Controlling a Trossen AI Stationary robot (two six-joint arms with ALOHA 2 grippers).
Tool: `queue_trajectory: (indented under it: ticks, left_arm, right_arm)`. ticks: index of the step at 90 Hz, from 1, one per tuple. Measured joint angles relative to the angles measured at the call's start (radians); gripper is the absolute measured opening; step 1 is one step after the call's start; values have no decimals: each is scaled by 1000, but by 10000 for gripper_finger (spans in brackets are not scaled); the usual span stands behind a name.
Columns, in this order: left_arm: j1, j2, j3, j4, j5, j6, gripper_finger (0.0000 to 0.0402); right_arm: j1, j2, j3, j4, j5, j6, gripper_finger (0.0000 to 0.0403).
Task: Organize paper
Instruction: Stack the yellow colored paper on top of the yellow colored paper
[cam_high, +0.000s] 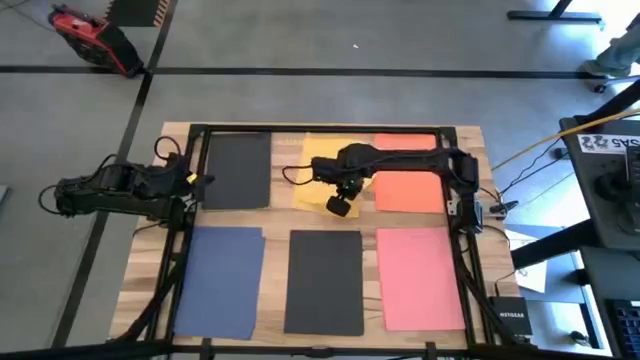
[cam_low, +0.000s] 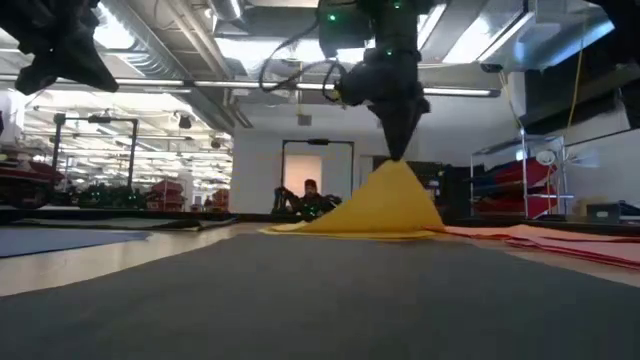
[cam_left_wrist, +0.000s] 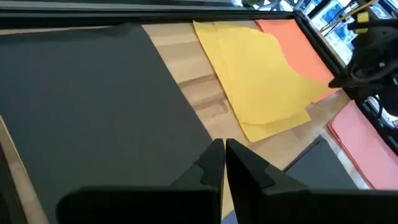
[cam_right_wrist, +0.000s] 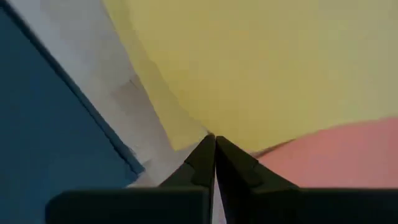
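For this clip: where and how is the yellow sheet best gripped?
Probably at a free edge or corner, from above with a thin pinch: the yellow paper lay flat before the grip, offering no other purchase. The right gripper does this, shut on the sheet and tenting it into a peak. The left gripper waits, shut, over the dark sheet.

Even overhead light, soft shadows; ceiling lamps (cam_low: 150, 40) glare in the low view, near paper (cam_low: 300, 300) blurred.

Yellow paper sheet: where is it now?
High view: the yellow paper sheet lies far-row middle, between dark grey sheet and orange sheet, pinched by right claw.
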Motion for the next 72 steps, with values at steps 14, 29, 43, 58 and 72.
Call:
queue_trajectory:
  ticks: [14,29,43,58,72]
  left_arm:
    - [0,0,0,0,0,-2,0]
    - [0,0,0,-1,-4,-2,0]
    - [0,0,0,-1,-5,-8,0]
    - [0,0,0,-1,-5,-9,0]
    - [0,0,0,-1,-6,-9,0]
  right_arm:
    - [54,0,0,7,20,-130,0]
    - [112,1,0,4,28,-178,0]
    - [157,1,0,-42,22,-205,0]
    - [174,1,-47,-55,28,-230,0]
    - [172,2,-119,-9,89,-347,0]
